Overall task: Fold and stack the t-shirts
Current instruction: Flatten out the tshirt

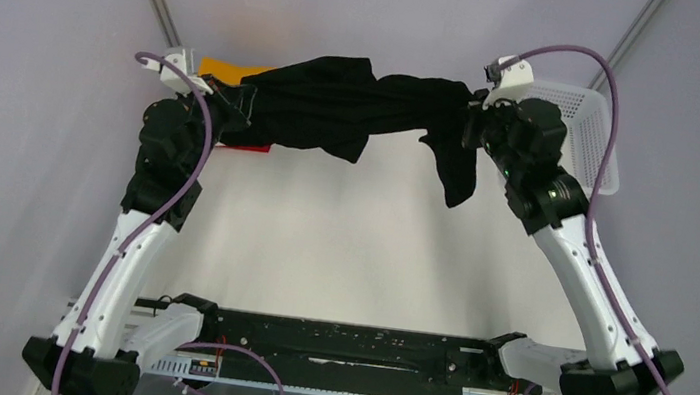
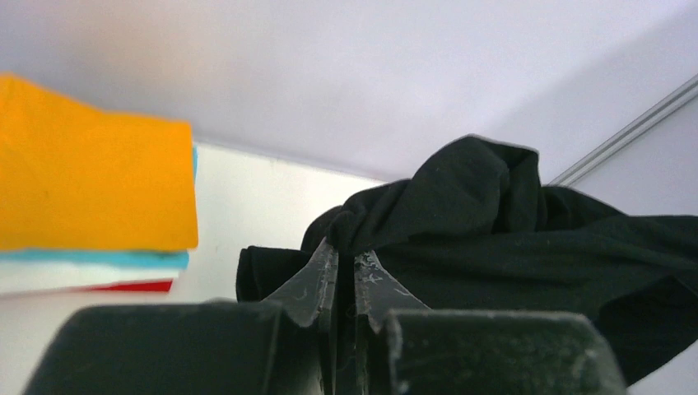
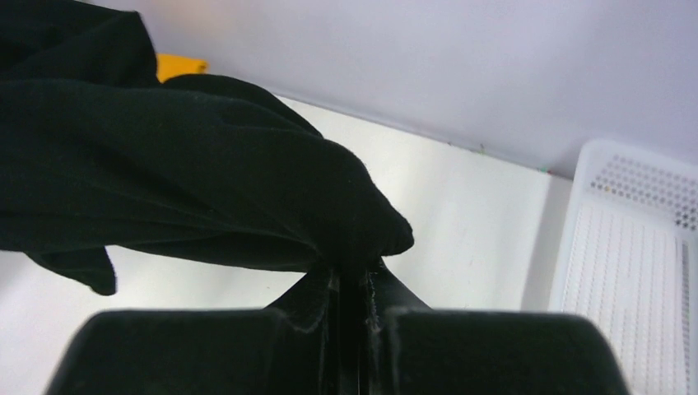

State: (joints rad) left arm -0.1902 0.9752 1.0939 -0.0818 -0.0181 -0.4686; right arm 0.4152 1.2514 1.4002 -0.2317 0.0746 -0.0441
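Black t-shirt [image 1: 327, 104]: up off the table [image 1: 340, 247], slung like a rope between the two arms across the far side. It is bunched and twisted, and one loose end hangs down near the right arm.
Left gripper [image 2: 344, 251]: fingers pressed together on a gathered fold at the shirt's left end, cloth bulging just above the tips.
Right gripper [image 3: 354, 278]: fingers closed tight on a knot of black cloth at the right end, the rest of the shirt trailing off to the left in the wrist view.
Folded stack: far-left corner of the table, orange shirt [image 2: 90, 189] on top, then teal [image 2: 107, 257], white [image 2: 74, 276] and red [image 2: 136, 286] edges showing beneath. From the top view the black shirt and left wrist hide most of it.
Basket [image 3: 634, 247]: white mesh, far-right corner, just beyond the right wrist; its contents cannot be told.
Arms: both stretched up and outward, wrists high, well apart.
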